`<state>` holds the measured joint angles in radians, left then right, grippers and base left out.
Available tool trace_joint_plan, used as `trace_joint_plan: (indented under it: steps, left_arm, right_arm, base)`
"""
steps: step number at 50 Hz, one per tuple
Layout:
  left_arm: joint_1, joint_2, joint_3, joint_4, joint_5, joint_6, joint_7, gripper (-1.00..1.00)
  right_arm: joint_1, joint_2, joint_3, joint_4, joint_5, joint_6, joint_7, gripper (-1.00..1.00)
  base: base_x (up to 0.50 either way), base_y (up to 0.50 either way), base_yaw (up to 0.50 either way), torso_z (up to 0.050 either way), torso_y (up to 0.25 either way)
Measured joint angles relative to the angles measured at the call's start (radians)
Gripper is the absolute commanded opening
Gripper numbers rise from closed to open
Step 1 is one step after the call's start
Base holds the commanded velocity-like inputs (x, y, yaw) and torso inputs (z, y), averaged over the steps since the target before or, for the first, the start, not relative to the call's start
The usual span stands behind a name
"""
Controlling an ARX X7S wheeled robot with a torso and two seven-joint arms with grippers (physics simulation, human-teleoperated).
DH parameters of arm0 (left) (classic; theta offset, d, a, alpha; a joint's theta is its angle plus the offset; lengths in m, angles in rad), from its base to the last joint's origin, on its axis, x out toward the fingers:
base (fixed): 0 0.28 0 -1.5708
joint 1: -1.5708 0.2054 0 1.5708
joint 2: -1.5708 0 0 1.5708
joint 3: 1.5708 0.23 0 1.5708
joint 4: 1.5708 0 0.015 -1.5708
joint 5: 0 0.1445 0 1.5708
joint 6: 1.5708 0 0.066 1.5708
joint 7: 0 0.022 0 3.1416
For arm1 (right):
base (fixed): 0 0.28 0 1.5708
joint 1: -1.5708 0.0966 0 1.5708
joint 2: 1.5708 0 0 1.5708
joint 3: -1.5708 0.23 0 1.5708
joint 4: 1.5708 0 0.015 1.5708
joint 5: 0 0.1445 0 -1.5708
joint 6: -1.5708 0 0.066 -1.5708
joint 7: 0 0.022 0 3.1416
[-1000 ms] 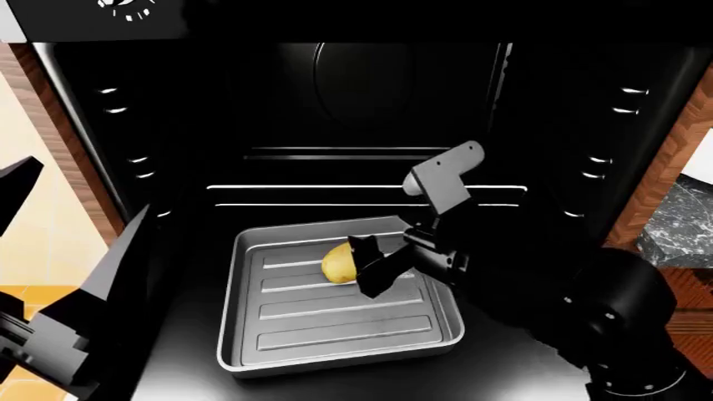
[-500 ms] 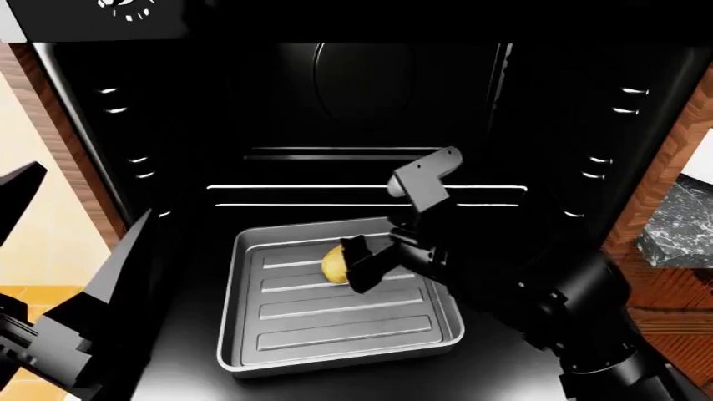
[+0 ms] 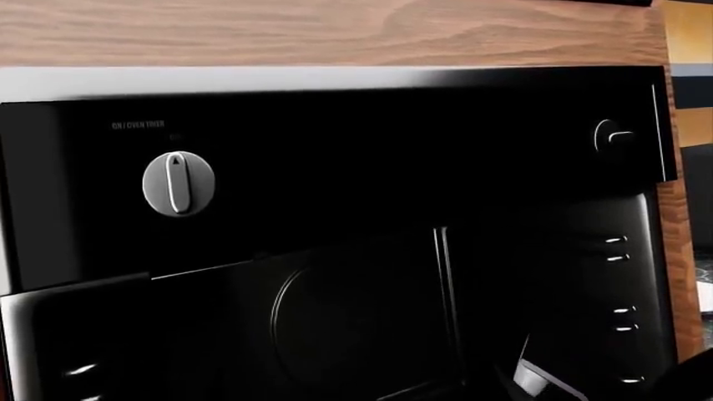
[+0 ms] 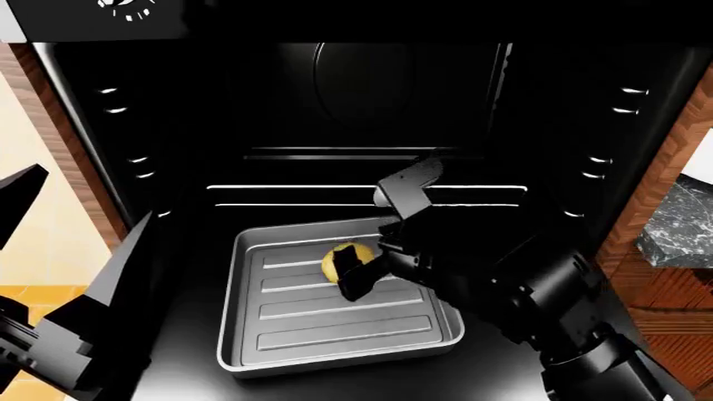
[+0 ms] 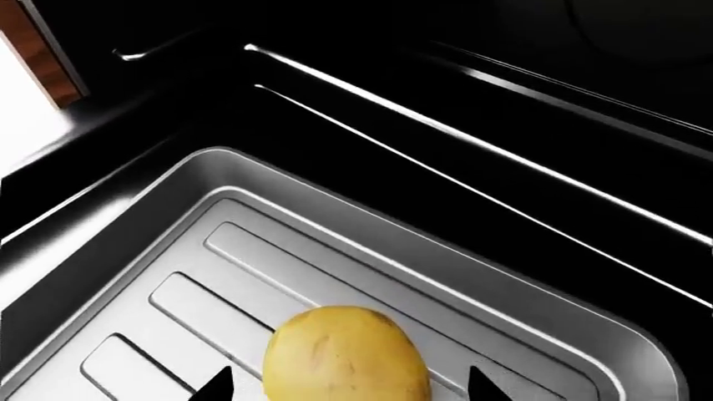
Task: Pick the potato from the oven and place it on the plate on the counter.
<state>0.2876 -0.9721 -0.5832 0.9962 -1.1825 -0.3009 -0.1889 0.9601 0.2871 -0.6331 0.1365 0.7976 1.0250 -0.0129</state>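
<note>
- Left gripper [image 4: 67, 276]: fingers apart, empty, outside the oven's [image 4: 557, 100] left wall.
- Tray [image 4: 267, 355]: grey, ribbed, on the oven floor at the cavity front.
- Right gripper [image 5: 347, 386]: fingertips apart, one on each side of the potato [image 5: 346, 352], not closed on it.
- Potato: on the tray's rear half, partly hidden behind the right gripper in the head view.
- Rack rails [image 4: 624, 100] line both side walls; round fan [image 4: 385, 79] at the rear.
- Counter [image 4: 680, 230]: marble, beyond the oven's right side.
</note>
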Motion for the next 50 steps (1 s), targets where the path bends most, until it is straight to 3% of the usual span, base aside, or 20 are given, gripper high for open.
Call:
trace_joint_plan:
  steps: [50]
  left_arm:
    - [0.010, 0.006, 0.020, -0.007, 0.015, 0.008, 0.006, 1.00]
  right_arm:
    - [0.027, -0.047, -0.063, 0.166, -0.047, -0.061, -0.043, 1.00]
  base:
    - [0.00, 0.00, 0.00, 0.000, 0.000]
